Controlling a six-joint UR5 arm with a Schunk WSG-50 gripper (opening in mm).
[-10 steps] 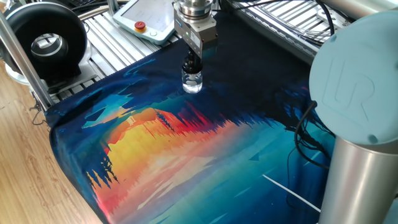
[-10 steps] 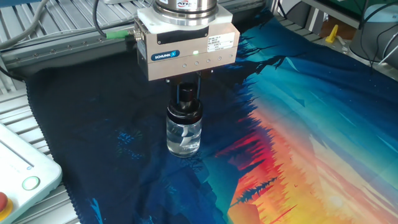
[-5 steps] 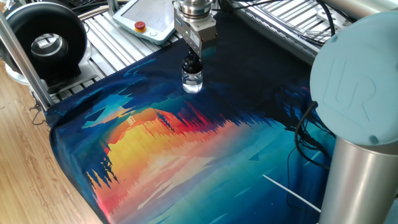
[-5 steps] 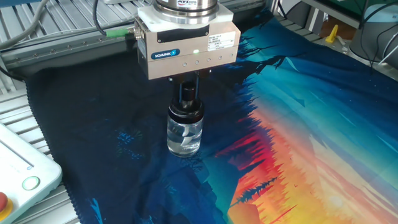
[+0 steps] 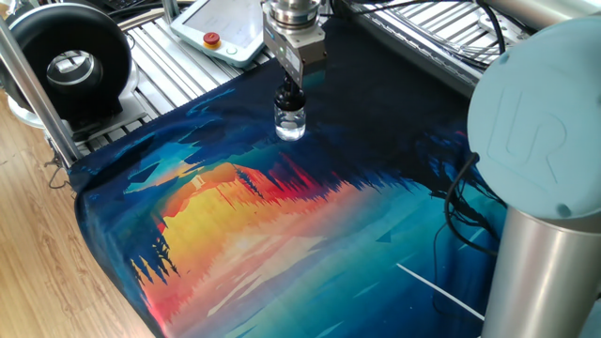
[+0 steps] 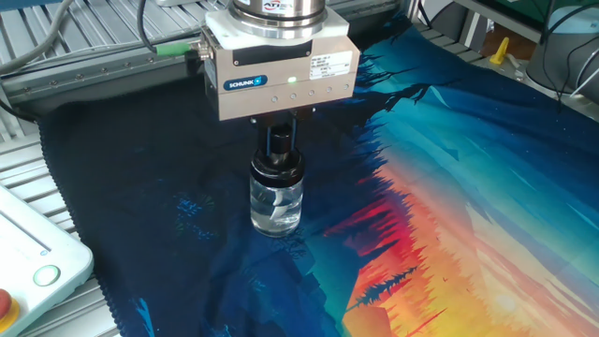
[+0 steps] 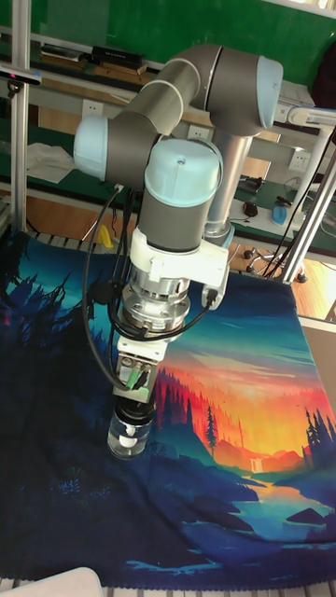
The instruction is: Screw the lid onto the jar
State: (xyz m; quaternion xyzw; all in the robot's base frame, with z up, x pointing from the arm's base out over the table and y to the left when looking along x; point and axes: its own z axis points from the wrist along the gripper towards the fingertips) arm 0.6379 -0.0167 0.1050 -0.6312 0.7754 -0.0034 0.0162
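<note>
The jar [image 6: 276, 204] [image 5: 290, 124] [image 7: 128, 441] is a small clear glass bottle standing upright on the dark part of the printed cloth. The black lid [image 6: 277, 164] [image 5: 290, 98] sits on its neck. My gripper [image 6: 280, 142] [image 5: 292, 90] [image 7: 132, 410] hangs straight above, its fingers shut on the lid's narrow top. The jar's base rests on the cloth.
A colourful sunset-print cloth [image 6: 449, 187] covers the table. A white pendant with a red button [image 5: 213, 39] lies at the back left in one fixed view, beside a large black ring-shaped device [image 5: 70, 66]. The arm's grey base column [image 5: 540, 188] stands at the right. Slatted metal surrounds the cloth.
The gripper body has turned slightly about its vertical axis with the lid; jar and lid stay in the same place.
</note>
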